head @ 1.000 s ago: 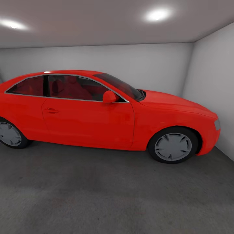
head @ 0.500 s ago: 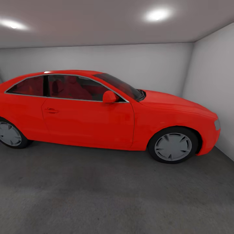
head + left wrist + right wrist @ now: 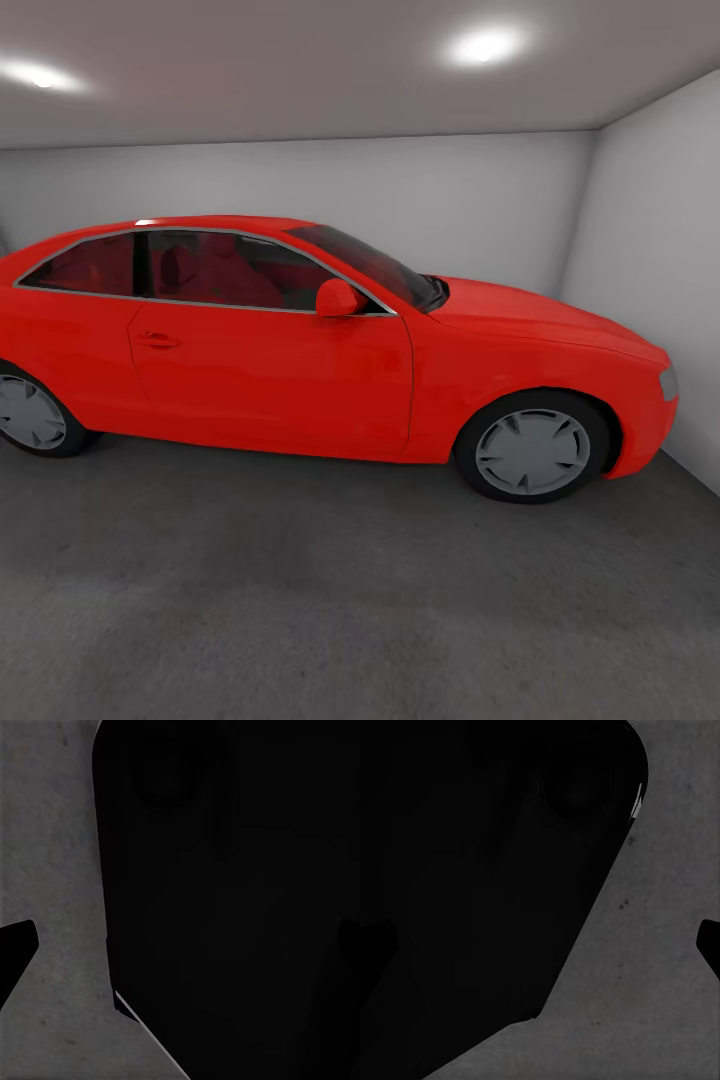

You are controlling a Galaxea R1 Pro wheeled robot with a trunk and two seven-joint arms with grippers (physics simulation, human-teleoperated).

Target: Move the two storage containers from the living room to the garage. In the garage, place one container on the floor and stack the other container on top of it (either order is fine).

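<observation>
A red car [image 3: 330, 350] sits on the grey floor [image 3: 330, 600] by white walls [image 3: 450, 205]. I cannot tell how either claw stands.

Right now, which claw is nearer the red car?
Cannot tell. The red car stands ahead across the floor; both wrist views face that concrete beside a dark shape.

glossy red car [image 3: 300, 370] on rough, matt, mottled concrete floor [image 3: 350, 600].

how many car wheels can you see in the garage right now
2. The front wheel is at the right, under the bonnet; the rear wheel sits at the left edge, partly cut off. The far-side wheels are hidden by the car.
</observation>
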